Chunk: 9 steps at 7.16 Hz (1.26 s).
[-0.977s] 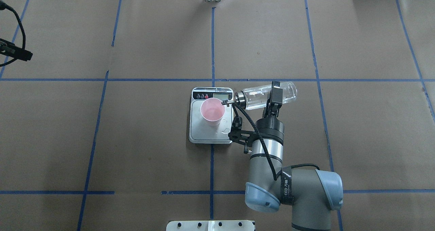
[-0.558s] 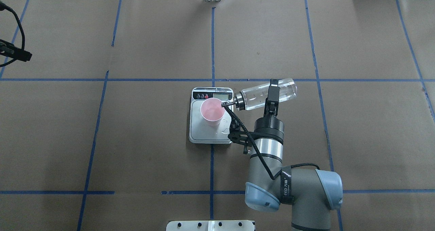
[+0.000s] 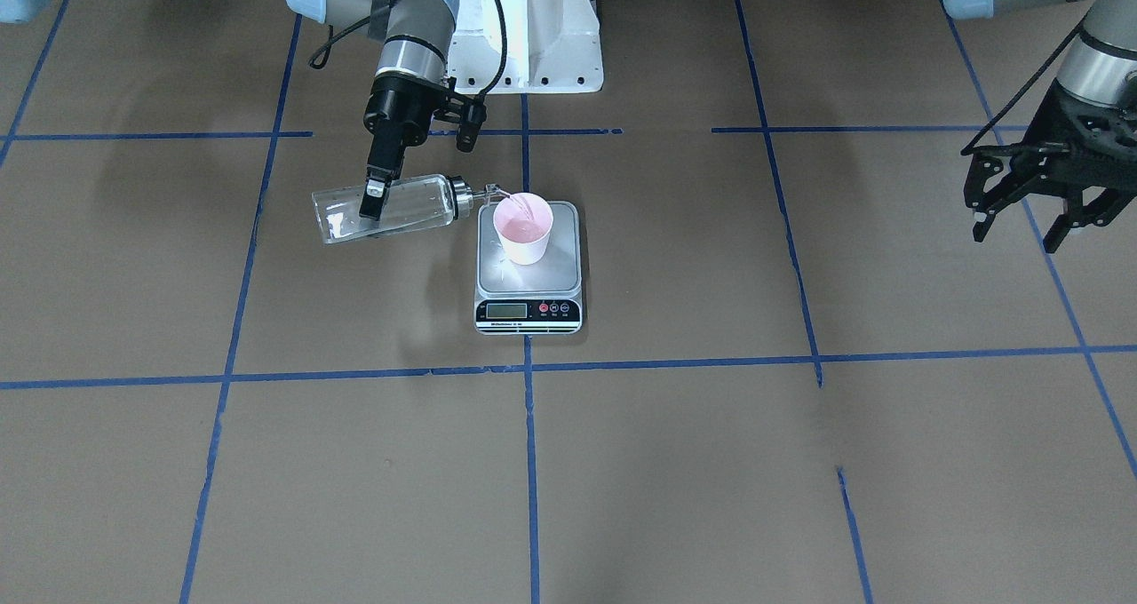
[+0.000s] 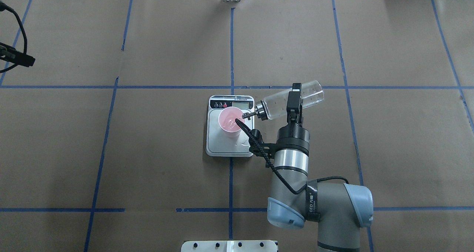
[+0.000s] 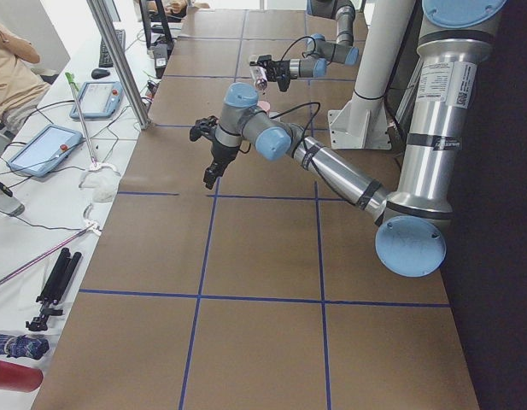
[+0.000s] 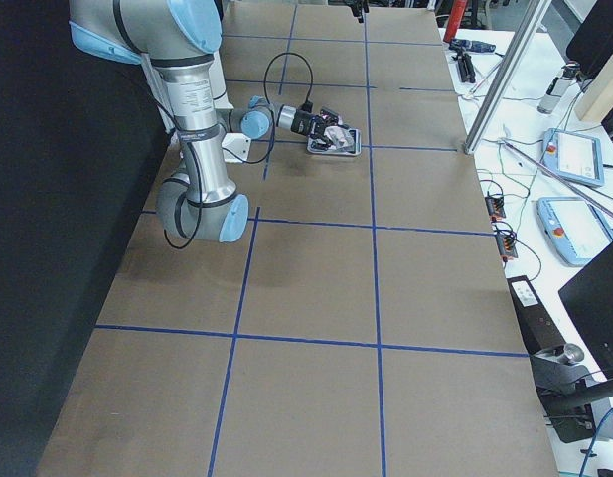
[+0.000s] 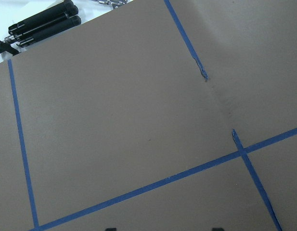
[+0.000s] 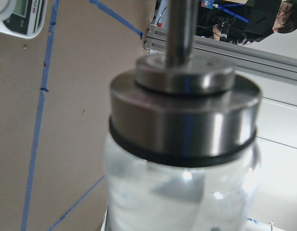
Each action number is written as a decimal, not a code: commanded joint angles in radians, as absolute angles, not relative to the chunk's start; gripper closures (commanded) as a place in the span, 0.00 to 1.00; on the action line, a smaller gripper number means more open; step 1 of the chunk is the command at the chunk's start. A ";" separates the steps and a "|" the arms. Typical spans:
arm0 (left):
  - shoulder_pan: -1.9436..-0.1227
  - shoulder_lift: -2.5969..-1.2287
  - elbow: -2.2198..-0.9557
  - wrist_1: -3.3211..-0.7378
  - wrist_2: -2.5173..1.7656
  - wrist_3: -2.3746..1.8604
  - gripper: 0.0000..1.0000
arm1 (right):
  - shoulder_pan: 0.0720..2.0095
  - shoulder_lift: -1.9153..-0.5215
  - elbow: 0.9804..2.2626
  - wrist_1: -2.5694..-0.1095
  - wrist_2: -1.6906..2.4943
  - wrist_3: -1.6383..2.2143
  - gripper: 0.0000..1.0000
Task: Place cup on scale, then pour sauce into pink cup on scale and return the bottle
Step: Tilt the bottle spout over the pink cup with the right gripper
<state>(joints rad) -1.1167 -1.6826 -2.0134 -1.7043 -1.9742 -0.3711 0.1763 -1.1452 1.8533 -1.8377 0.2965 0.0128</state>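
My right end effector (image 4: 295,105) is clamped around the bottle (image 4: 276,105), which is tilted almost flat. Its spout (image 4: 247,114) is at the right rim of the cup (image 4: 231,121), and the cup stands on the scale (image 4: 226,144) mid-tabletop (image 4: 148,152). My left end effector (image 3: 1030,213) hangs spread wide, well off to the left. With the spout barely over the rim, any rightward drift would spill sauce (image 3: 417,209) onto the platform, and a nudge could tip the light cup.

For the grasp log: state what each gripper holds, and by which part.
The right gripper holds the bottle by the middle of its glass body. The left gripper is open, holding nothing.
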 commanded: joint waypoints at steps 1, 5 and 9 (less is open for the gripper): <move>-1.117 -1.683 -2.014 -1.704 -1.974 -0.371 0.27 | 0.181 -1.144 1.855 -1.838 0.278 -0.069 1.00; -1.115 -1.683 -2.008 -1.704 -1.974 -0.373 0.25 | 0.186 -1.143 1.855 -1.838 0.267 -0.126 1.00; -1.115 -1.683 -2.005 -1.703 -1.974 -0.373 0.24 | 0.192 -1.135 1.855 -1.838 0.248 -0.164 1.00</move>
